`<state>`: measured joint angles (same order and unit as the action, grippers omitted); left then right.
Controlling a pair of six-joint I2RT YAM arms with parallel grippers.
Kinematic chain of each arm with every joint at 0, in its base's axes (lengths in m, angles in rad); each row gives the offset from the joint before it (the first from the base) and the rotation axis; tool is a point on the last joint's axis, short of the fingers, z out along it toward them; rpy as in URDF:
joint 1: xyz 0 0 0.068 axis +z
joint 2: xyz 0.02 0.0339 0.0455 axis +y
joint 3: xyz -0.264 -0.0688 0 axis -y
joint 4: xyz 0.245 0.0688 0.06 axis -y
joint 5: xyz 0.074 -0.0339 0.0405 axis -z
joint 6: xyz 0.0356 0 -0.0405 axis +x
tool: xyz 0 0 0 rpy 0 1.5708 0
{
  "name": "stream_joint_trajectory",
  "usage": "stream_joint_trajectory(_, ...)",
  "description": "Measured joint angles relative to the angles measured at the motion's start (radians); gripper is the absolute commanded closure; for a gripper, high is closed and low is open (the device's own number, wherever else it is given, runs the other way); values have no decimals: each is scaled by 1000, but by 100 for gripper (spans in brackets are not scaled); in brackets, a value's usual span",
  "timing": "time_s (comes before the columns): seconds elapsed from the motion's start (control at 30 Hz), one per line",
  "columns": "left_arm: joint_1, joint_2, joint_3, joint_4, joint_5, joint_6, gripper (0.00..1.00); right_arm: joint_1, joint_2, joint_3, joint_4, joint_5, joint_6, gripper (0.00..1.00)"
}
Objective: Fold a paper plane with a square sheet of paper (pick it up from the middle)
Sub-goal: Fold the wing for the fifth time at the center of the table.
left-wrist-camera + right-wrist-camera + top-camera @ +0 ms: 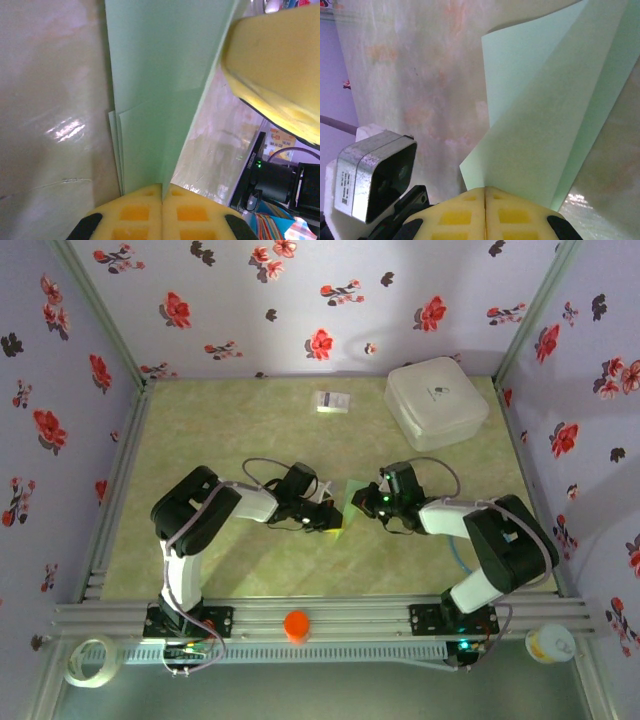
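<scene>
The pale green sheet of paper point(353, 496) is folded into layers along a long crease, like a partly shaped paper plane, and is held up between both grippers at the table's middle. My left gripper point(162, 188) is shut on the crease's lower end, where stacked layers point(119, 150) fan out to the left. My right gripper point(485, 189) is shut on another edge of the same paper point(545, 125). In the top view the left gripper point(328, 516) and the right gripper point(367, 502) nearly meet. One of the right gripper's yellow fingers point(280, 65) shows in the left wrist view.
A white rounded box point(437, 402) stands at the back right, with a small white printed card point(331, 401) to its left. An orange cap point(296, 625) sits on the front rail. A tape roll point(90, 660) lies at the front left. Floral walls enclose the table.
</scene>
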<state>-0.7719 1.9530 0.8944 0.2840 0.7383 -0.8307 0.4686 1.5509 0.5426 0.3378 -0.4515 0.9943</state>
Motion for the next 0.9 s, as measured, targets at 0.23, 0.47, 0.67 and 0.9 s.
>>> stream_joint_trajectory(0.23,11,6,-24,64,18,-45,100,-25,28,11,11,-20,0,91)
stream_joint_trajectory(0.47,18,12,-32,90,29,-70,100,-32,75,27,29,-45,0,91)
stream_joint_trajectory(0.67,22,16,-31,91,37,-77,100,-32,78,27,45,-65,0,90)
stream_joint_trajectory(0.9,29,26,-20,81,62,-76,100,-31,44,19,55,-89,0,91)
